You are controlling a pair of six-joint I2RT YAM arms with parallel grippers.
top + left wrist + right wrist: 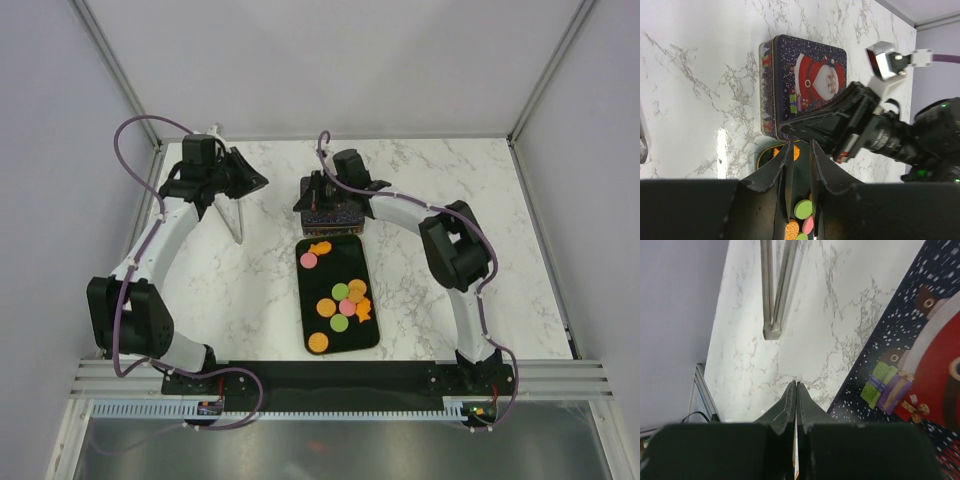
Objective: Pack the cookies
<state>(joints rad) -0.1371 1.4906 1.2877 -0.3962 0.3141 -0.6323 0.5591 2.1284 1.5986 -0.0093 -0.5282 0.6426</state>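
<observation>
Nothing is packed yet: the cookies (pixel 340 295) all lie on the black tray (pixel 345 262) mid-surface, and the tin (pixel 810 85) at its far end is lidded. The right fingers (pixel 787 405) are pressed shut at the tin's edge, seemingly empty; the left fingers (pixel 780 167) are barely parted and empty.

Bright even light, soft shadows — slight glare

Left fingers (pixel 772 172) hide most of the cookies (pixel 802 209) and tray (pixel 801 177) in the left wrist view.
</observation>
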